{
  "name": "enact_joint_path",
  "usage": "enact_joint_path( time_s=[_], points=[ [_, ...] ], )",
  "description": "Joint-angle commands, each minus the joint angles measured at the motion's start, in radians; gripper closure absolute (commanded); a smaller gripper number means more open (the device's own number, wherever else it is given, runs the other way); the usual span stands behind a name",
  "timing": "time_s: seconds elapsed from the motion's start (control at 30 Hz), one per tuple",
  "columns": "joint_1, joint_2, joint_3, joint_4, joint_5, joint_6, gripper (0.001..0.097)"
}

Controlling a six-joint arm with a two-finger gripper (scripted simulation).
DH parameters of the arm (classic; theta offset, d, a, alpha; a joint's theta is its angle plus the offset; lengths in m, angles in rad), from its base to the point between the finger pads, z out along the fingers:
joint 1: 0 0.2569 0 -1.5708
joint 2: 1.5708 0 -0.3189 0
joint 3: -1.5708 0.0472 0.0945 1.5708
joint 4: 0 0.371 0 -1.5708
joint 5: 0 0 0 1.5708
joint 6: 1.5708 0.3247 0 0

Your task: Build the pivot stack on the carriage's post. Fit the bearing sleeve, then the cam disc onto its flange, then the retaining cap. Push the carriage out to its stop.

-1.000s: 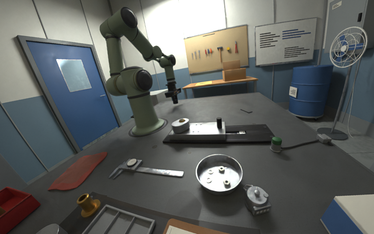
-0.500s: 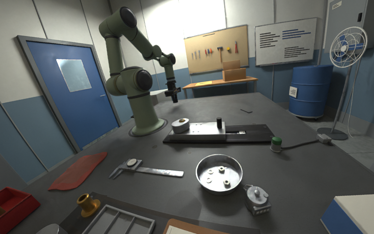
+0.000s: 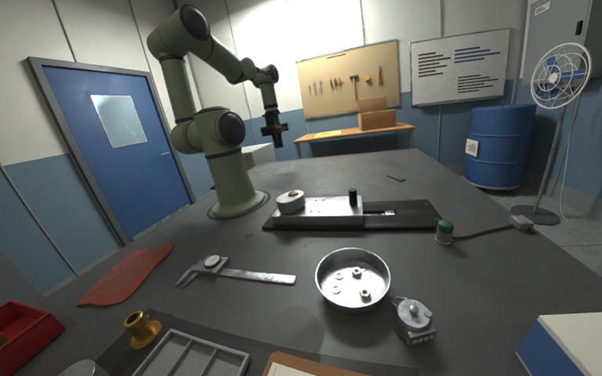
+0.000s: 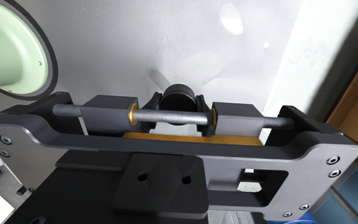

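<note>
A dark round retaining cap sits gripped between the fingers of my closed gripper, high above the far side of the table behind the carriage. The carriage is a grey block at the left end of a black rail base. A grey cam disc with a brass centre sits on the carriage's left end. A short black post stands at its right end. A brass flanged bearing sleeve stands upright on a dark mat near the table's front left.
A steel bowl holding nuts and washers sits in front of the rail. A caliper and a red cloth lie to its left. A green button stands right of the rail. A timer and a grey tray sit near the front.
</note>
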Motion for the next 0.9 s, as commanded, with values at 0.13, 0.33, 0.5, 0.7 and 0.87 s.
enact_joint_path(
  time_s=[0.13, 0.33, 0.5, 0.7, 0.87],
  points=[
    [0.0, -0.017, -0.044, 0.0, 0.061, 0.0, 0.0933],
    [0.0, -0.02, -0.052, 0.0, 0.072, 0.0, 0.0933],
    [-0.008, -0.025, -0.048, 0.0, 0.073, -0.008, 0.0933],
    [-0.047, -0.049, -0.025, 0.0, 0.073, -0.047, 0.0933],
    [-0.115, -0.085, 0.01, -0.001, 0.074, -0.114, 0.0933]
  ],
)
